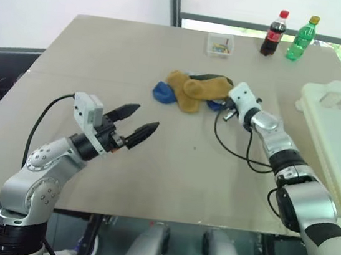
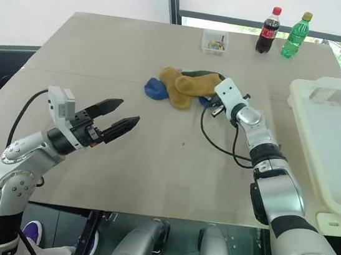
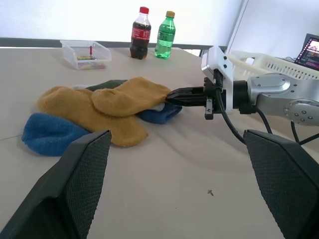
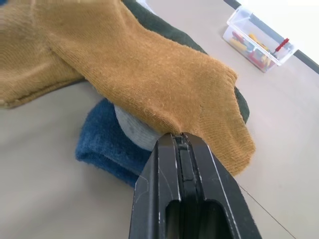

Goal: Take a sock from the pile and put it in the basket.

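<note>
Left eye view: right tool [image 1: 223, 102] was shut empty at the edge of the mustard-yellow knitted sock [image 1: 206, 88] at frame centre; left tool [image 1: 138, 124], lower left, gaped empty above the beige worktop [image 1: 172, 165].

Fuzzy knitted cloth socks [image 4: 124, 74], matt smooth tabletop [image 1: 172, 165], glossy plastic bottles [image 1: 274, 33], matt cream plastic basket [image 1: 340, 125].

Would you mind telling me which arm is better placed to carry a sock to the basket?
The right: its gripper is shut at the pile, beside the basket. The left gripper hovers open, apart from the socks.
</note>
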Controlling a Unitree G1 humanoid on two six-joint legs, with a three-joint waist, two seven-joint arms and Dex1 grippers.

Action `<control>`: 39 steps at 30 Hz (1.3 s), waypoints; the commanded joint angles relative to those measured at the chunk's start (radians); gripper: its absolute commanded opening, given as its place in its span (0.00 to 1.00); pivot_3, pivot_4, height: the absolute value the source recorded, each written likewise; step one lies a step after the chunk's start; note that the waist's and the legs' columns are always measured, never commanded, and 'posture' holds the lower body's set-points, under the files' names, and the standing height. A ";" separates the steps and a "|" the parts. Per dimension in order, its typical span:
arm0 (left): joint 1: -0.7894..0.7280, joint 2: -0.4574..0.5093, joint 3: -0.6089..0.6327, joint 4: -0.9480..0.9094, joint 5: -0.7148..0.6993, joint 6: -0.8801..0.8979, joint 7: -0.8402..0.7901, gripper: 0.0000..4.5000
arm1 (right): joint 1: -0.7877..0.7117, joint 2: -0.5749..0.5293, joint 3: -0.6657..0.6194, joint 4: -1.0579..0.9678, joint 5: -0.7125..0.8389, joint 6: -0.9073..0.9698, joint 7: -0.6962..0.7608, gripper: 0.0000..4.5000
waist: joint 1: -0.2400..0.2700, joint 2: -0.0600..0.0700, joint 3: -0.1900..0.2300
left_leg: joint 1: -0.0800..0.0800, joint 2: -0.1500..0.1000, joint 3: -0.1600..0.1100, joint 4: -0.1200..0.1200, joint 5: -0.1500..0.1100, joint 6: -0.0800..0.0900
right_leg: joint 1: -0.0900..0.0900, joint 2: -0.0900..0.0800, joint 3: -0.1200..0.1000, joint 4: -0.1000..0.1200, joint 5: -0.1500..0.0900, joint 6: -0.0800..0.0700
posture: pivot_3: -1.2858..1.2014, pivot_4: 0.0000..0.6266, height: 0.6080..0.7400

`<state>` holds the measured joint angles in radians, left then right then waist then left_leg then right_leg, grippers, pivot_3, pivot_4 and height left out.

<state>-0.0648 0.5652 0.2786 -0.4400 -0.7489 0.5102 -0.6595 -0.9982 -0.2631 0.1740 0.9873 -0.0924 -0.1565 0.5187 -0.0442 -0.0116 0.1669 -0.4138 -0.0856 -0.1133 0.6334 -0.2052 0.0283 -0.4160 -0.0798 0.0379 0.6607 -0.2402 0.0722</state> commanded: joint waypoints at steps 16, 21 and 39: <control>-0.036 0.000 0.005 0.038 0.016 -0.042 -0.038 1.00 | 0.223 -0.054 0.047 -0.593 -0.001 0.234 0.174 0.12 | 0.006 0.000 0.000 | 0.000 0.000 0.000 0.000 -0.001 0.002 | 0.000 0.000 -0.001 0.000 0.000 0.000 | 0.52 0.24 1.00; -0.041 -0.005 -0.002 0.042 0.020 -0.045 -0.038 1.00 | 0.177 -0.047 0.022 -0.498 -0.031 0.183 0.059 0.55 | 0.004 0.000 0.000 | 0.000 0.001 0.000 0.000 -0.001 0.000 | 0.000 0.000 0.000 0.000 0.000 0.000 | 0.52 0.24 1.00; -0.030 -0.009 0.023 0.022 0.011 -0.055 -0.006 1.00 | -0.010 -0.002 0.006 -0.031 -0.061 -0.001 -0.076 0.38 | 0.002 0.000 0.000 | 0.000 0.001 0.000 0.000 0.000 0.000 | 0.000 0.000 0.000 0.000 0.000 -0.001 | 0.52 0.24 1.00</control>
<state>-0.0958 0.5555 0.2692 -0.3814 -0.7293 0.4740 -0.6714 -0.9685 -0.2650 0.1986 0.9532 -0.1516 -0.1227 0.4530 -0.0418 -0.0116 0.1669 -0.4136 -0.0851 -0.1130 0.6334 -0.2054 0.0278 -0.4162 -0.0794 0.0380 0.6609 -0.2398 0.0716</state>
